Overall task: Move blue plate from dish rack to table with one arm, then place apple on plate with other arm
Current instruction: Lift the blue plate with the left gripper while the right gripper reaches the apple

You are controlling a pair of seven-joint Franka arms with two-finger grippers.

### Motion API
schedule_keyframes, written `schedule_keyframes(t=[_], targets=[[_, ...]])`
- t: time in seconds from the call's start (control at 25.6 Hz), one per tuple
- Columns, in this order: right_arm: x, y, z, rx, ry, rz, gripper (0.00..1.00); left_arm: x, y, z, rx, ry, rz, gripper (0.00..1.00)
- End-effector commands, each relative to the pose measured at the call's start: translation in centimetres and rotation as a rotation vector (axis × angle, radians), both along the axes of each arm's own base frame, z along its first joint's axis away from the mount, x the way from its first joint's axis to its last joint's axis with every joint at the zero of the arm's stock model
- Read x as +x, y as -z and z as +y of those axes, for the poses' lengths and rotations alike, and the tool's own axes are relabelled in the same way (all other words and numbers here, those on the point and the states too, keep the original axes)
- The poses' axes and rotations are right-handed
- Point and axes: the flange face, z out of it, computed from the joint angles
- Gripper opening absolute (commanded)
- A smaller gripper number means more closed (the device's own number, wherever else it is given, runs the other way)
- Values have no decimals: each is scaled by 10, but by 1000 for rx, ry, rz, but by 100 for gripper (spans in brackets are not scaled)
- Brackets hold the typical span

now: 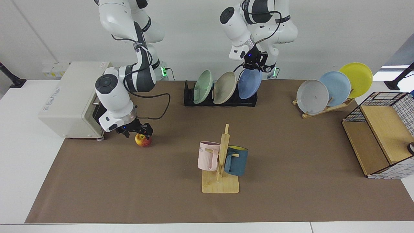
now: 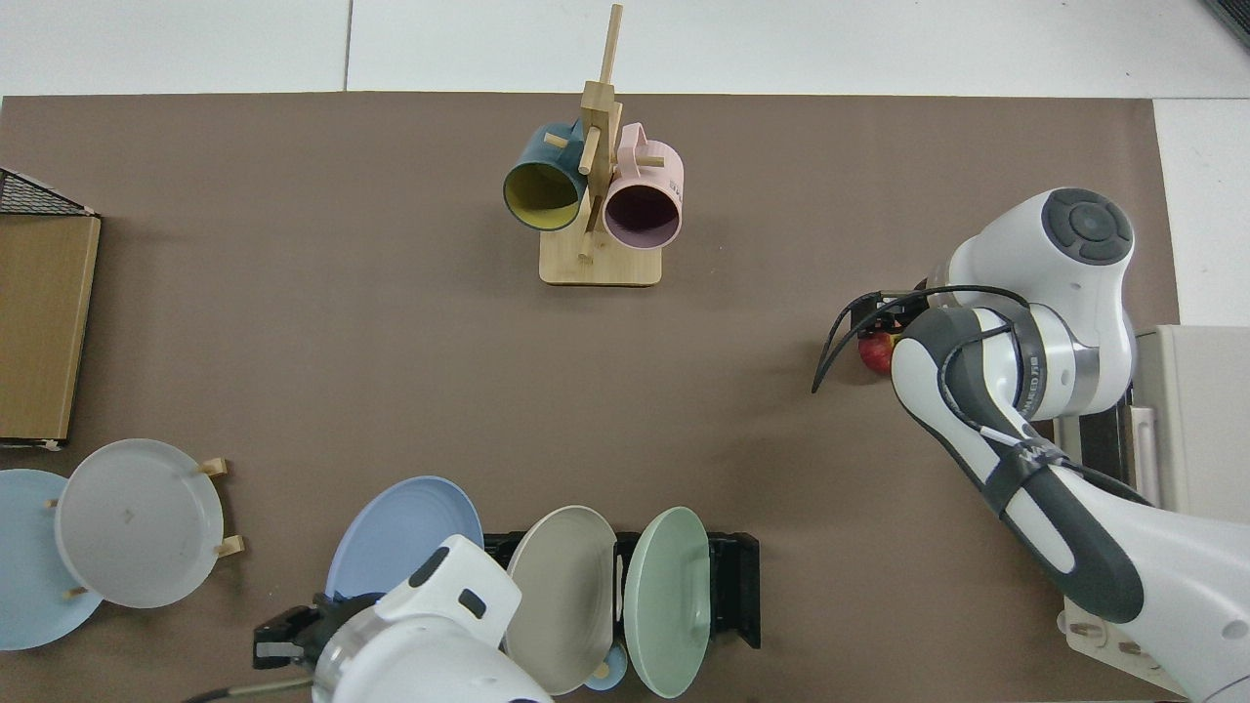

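Both arms at work: plate gripped above rack, apple under tool

White wall behind, brown mat over a white counter [image 1: 19,181]. At the back of the mat, black rack [image 1: 220,100] w/ two plates leaning in slots: green [image 1: 203,86], beige [image 1: 224,87]; blue plate [image 1: 249,84] held above the end nearest the left arm. Blue plate's lower edge is clear of the rack's end slot.

Left tool [image 1: 255,64] is on the blue plate's upper rim, fingers pinched on it. In the top view the left arm's wrist covers that rim, so the grip itself is hidden there; blue plate [image 2: 400,532] shows beside the beige one.

Apple [image 1: 143,140] sits on the mat near the white oven [image 1: 69,97]. Right tool [image 1: 139,131] is low over the apple, fingers spread to either side of its top; whether they touch the fruit, can't tell. Top view: apple [image 2: 876,350] mostly hidden under the right arm, only a red sliver visible.

Elsewhere: wooden mug tree [image 1: 221,168] mid-mat w/ pink and teal mugs. Wooden stand [image 1: 326,108] w/ grey, pale blue, yellow plates, well apart from the rack. Wire basket w/ wood panels [image 1: 381,142] at the mat's edge.
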Motion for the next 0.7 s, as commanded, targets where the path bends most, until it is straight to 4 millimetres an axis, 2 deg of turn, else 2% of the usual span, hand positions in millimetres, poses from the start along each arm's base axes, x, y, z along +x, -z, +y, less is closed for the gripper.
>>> schedule_keyframes(t=[0.0, 0.04, 0.08, 0.12, 0.16, 0.2, 0.39, 0.47, 0.59, 0.66], targets=[[-8, 21, -4, -8, -4, 2, 99, 52, -44, 45, -76, -33, 15, 0], [-9, 25, -6, -8, -1, 2, 91, 65, -44, 54, -103, -39, 19, 0], [-10, 27, -7, -8, -3, -1, 72, 78, -43, 64, -136, -50, 22, 0], [-10, 27, -8, -7, -6, -1, 39, 94, -43, 76, -176, -61, 12, 0], [-10, 27, -8, -7, -13, 1, 15, 107, -44, 86, -206, -62, -3, 0], [-10, 26, -7, -7, -19, 2, 2, 119, -43, 96, -239, -67, -19, 0], [-5, 17, -5, -8, -25, -1, 0, 159, -15, 121, -453, -55, -10, 0], [-3, 10, -5, -9, -25, 2, 0, 171, 5, 122, -508, -51, -2, 0], [2, -9, -4, -10, -25, 14, 0, 182, 17, 123, -585, -39, -23, 0], [5, -27, -3, -11, -27, 14, 0, 188, 40, 116, -626, -34, 9, 0]])
